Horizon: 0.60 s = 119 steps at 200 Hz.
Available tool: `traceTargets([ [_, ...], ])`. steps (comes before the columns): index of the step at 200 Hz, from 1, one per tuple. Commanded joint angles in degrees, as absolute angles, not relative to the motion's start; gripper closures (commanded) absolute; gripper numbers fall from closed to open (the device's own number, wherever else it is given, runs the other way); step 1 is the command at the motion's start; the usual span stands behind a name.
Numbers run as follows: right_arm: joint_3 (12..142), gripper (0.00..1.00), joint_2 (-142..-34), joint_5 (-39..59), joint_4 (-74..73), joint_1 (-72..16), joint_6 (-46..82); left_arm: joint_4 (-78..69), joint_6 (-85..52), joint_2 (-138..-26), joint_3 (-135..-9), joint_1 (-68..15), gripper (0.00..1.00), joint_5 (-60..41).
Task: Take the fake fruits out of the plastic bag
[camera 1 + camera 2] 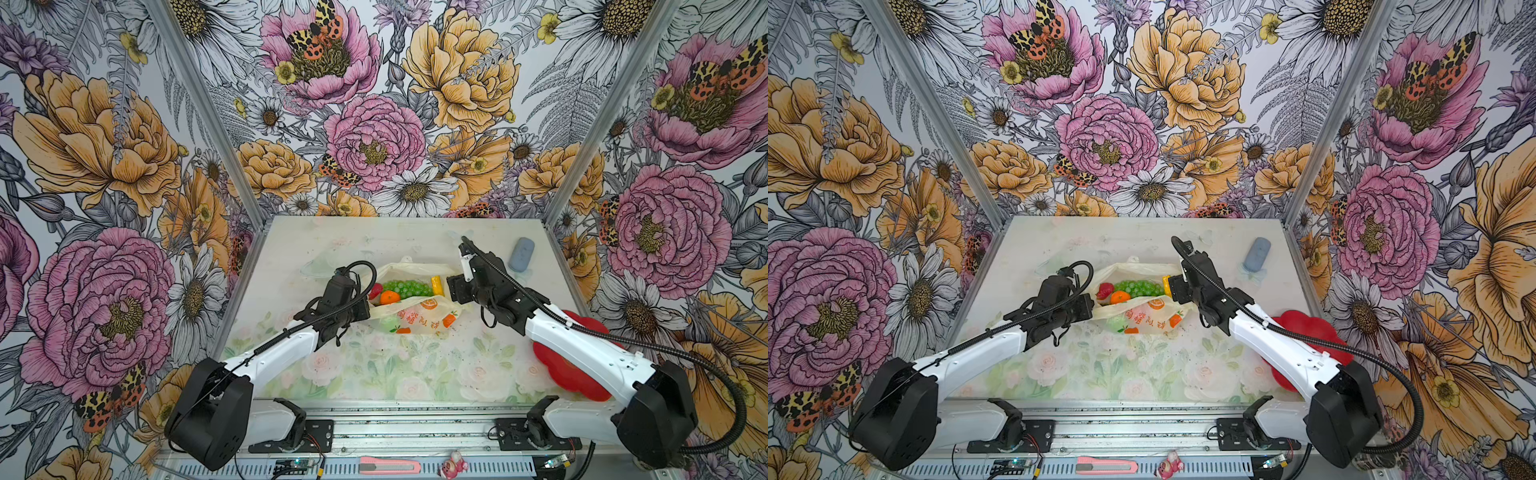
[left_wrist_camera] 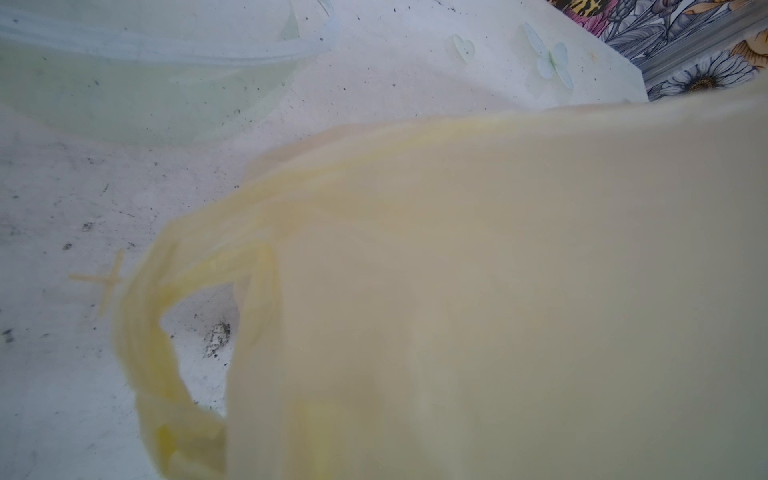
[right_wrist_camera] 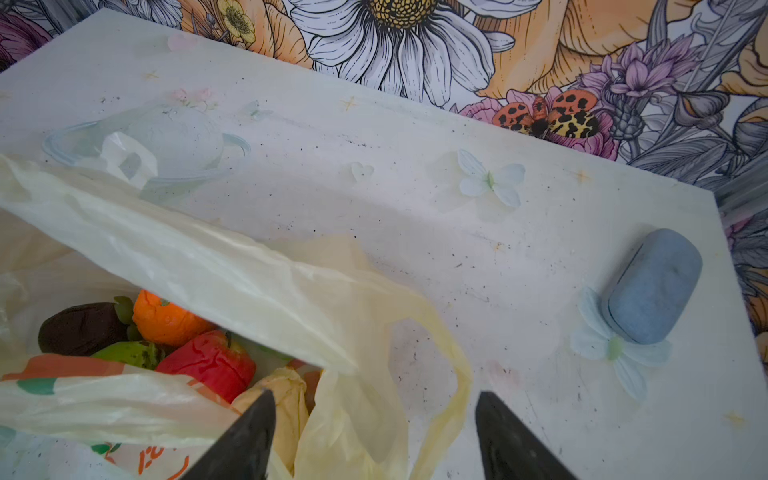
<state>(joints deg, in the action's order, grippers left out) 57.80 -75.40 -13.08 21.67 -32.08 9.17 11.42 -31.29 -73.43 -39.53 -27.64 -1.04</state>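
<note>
The plastic bag (image 1: pixel 415 311) (image 1: pixel 1142 316) lies mid-table with its mouth open. Inside show fake fruits: green grapes (image 1: pixel 405 287), an orange (image 1: pixel 390 297), a red piece (image 1: pixel 376 290) and a yellow banana (image 1: pixel 436 284). A green round fruit (image 1: pixel 388 323) shows through the film. My left gripper (image 1: pixel 365 309) sits at the bag's left end. The bag's film (image 2: pixel 498 291) covers its jaws and rises up to them. My right gripper (image 3: pixel 374 401) stands open at the bag's right end, and a loop handle (image 3: pixel 453 374) lies loose between its fingers. The orange (image 3: pixel 166 322) and red piece (image 3: pixel 208 361) show beside it.
A pale oval print shows on the table top just behind the bag's left end. A blue-grey oblong (image 1: pixel 521 254) (image 3: pixel 652 286) lies at the back right. A red flower-shaped plate (image 1: pixel 582 361) lies under the right arm. A pink box cutter (image 1: pixel 388 465) rests on the front rail.
</note>
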Motion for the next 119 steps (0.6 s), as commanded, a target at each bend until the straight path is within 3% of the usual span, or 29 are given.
traceTargets([
  [1,63.0,0.24,-81.4,-11.7,22.2,-32.6,4.7,12.9,-28.7,-74.0,-41.8,-28.1,0.99,0.0],
  [17,66.9,0.28,-85.9,-9.6,22.3,-32.6,4.3,13.2,-28.3,-74.3,-42.0,-28.0,0.98,0.0],
  [38,71.9,0.43,-91.1,-3.2,22.3,-31.1,4.6,13.1,-28.0,-74.5,-42.0,-27.9,0.98,-0.4],
  [50,74.8,0.56,-93.9,1.9,22.4,-29.3,6.1,13.1,-27.8,-74.7,-41.7,-27.7,0.98,-0.4],
  [62,77.3,0.79,-97.1,4.9,22.3,-26.6,10.3,12.8,-27.6,-75.0,-41.1,-27.3,0.98,-0.7],
  [77,80.3,0.95,-101.7,11.4,22.4,-22.8,15.5,11.7,-27.6,-75.3,-39.7,-26.4,0.98,-1.5],
  [86,82.4,1.0,-105.4,14.5,22.4,-21.2,18.0,10.8,-27.9,-75.6,-38.8,-26.0,0.99,-2.2],
  [119,89.6,1.0,-116.9,17.6,23.1,-19.9,24.8,7.9,-27.2,-76.5,-37.1,-26.5,1.0,-4.4],
])
